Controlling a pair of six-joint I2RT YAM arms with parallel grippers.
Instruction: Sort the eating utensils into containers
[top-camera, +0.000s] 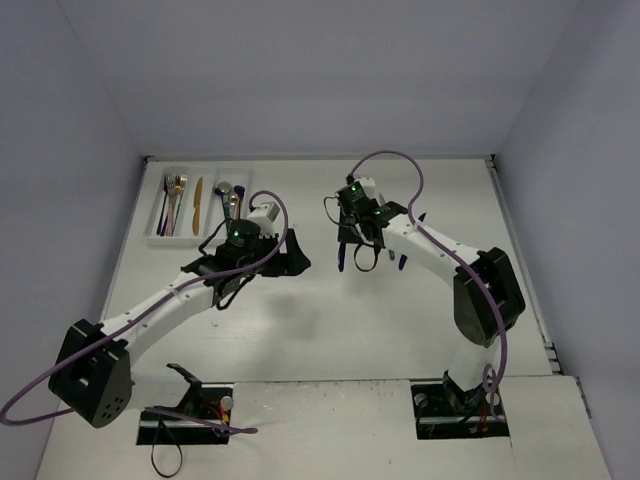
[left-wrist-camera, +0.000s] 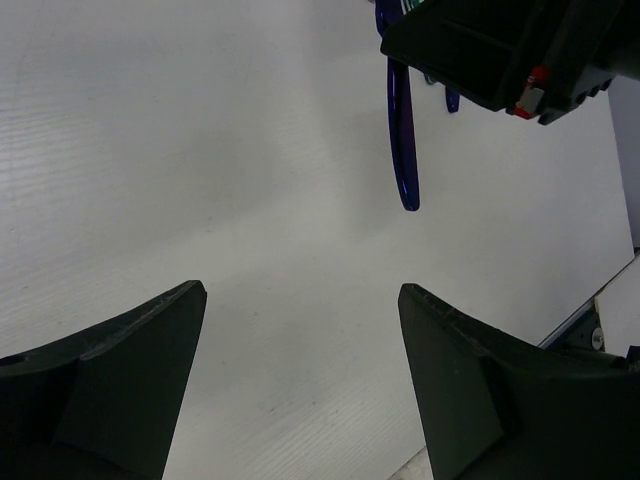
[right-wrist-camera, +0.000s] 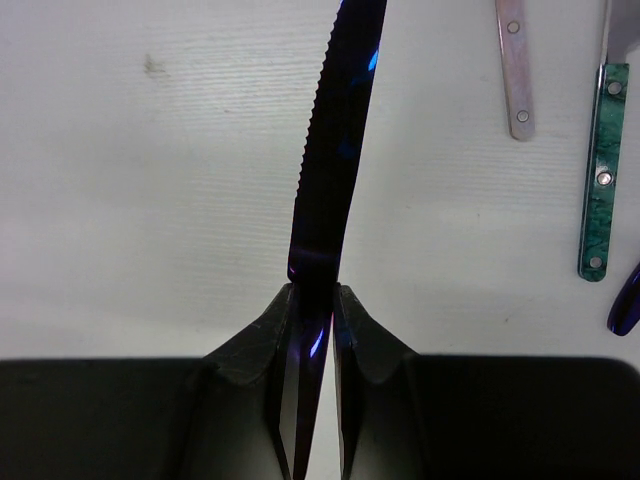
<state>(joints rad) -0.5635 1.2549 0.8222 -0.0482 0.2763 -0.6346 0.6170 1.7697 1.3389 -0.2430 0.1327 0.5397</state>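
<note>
**Q:** Top view: where do the tray and the hands stand?

**A:** The white tray (top-camera: 165, 236) lies at the far left of the tabletop (top-camera: 330, 330). Its left compartment holds forks (top-camera: 175, 200), the middle one a gold knife (top-camera: 198, 203), and the right one spoons (top-camera: 228, 198). The left hand (top-camera: 296, 258) hangs over bare tabletop, just right of the tray. The right hand (top-camera: 348, 240) is at the middle of the tabletop with a dark blue knife (top-camera: 343, 258) pointing down out of it. Another dark utensil (top-camera: 403, 257) lies just to its right.

**Q:** Left wrist view: what is the state of the left hand?

**A:** It is spread. Its two black fingers (left-wrist-camera: 130, 370) stand well apart, with only white tabletop (left-wrist-camera: 200, 150) between them. The dark blue knife (left-wrist-camera: 403, 140) hangs ahead at the upper right, below the black body of the right hand (left-wrist-camera: 500, 50). I cannot tell whether its tip touches the tabletop.

**Q:** Right wrist view: what is the state of the right hand?

**A:** It is pinching the dark blue knife (right-wrist-camera: 335, 130). The two fingers (right-wrist-camera: 260, 340) press against the narrow edges of the knife. Beyond them the blade runs straight away from the camera, with its serrated edge on the left.

**Q:** What else shows in that view?

**A:** Three items lie on the tabletop to the right of the knife. They are a pale handle (right-wrist-camera: 514, 70) with rivets, a green handle (right-wrist-camera: 600, 170) with rivets, and a dark blue tip (right-wrist-camera: 625, 300) at the frame edge. All are apart from the knife, and none is in the tray.
</note>
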